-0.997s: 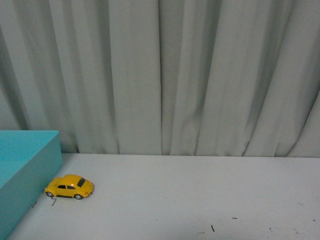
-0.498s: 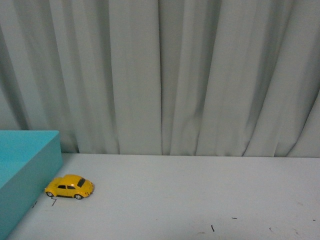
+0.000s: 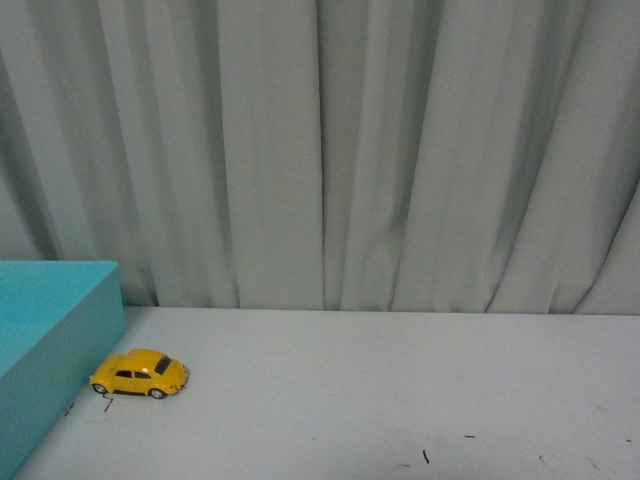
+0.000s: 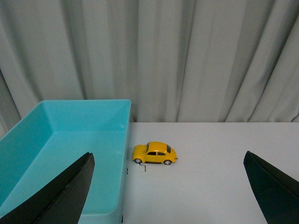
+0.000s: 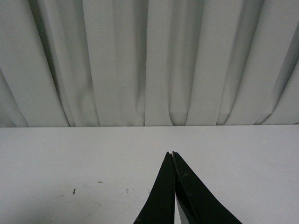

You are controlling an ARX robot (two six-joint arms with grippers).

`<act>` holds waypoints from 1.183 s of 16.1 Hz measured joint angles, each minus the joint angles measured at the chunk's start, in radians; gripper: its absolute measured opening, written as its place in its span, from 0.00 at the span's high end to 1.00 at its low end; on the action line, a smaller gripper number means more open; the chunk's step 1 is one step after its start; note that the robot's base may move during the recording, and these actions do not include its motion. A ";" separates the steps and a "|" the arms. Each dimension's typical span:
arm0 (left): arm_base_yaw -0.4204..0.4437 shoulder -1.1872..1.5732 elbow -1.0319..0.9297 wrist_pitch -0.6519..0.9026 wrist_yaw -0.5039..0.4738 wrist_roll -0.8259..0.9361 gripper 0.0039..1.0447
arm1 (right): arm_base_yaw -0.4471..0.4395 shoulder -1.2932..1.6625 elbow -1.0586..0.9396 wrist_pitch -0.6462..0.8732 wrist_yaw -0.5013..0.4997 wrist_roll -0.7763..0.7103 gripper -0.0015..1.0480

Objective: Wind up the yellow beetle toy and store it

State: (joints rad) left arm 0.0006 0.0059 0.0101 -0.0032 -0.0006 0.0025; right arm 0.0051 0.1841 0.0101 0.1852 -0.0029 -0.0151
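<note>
Far left: an open turquoise bin point(image 3: 60, 320) is seen on the white bench point(image 3: 400, 390), its interior visible in the left wrist view point(image 4: 70, 154).

Just right of the bin's outer wall: the yellow beetle toy point(image 3: 139, 373) is standing on its four wheels on the bench, side-on to the front camera. A narrow gap between toy point(image 4: 154, 153) and bin wall is seen from the left wrist. A small dark bent mark point(image 3: 107, 404) is noted on the bench just in front of the toy.

Background: grey pleated curtain point(image 3: 350, 150).

Left end effector point(image 4: 168, 155): fingers spread wide, nothing between them, held well short of the toy.

Right end effector point(image 5: 172, 156): fingers pressed together, nothing gripped, above bare bench.
</note>
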 joint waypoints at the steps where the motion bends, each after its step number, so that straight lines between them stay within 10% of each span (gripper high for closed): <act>1: 0.000 0.000 0.000 0.000 0.000 0.000 0.06 | 0.000 -0.017 0.000 -0.017 0.000 0.000 0.98; 6: 0.000 0.000 0.000 0.000 0.000 0.000 0.06 | 0.000 -0.182 0.001 -0.188 0.003 0.000 0.98; 14: -0.008 0.007 0.006 -0.035 -0.019 -0.009 0.06 | 0.000 -0.182 0.001 -0.189 0.003 0.000 0.10; 17: -0.224 0.386 0.300 -0.560 -0.503 -0.421 0.06 | 0.000 -0.182 0.001 -0.189 0.002 0.001 0.06; 19: -0.107 0.425 0.387 -0.418 -0.473 -0.463 0.06 | -0.002 -0.182 0.001 -0.189 0.003 0.001 0.06</act>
State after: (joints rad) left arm -0.1066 0.4309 0.3973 -0.4210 -0.4740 -0.4606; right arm 0.0036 0.0025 0.0109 -0.0036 0.0006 -0.0139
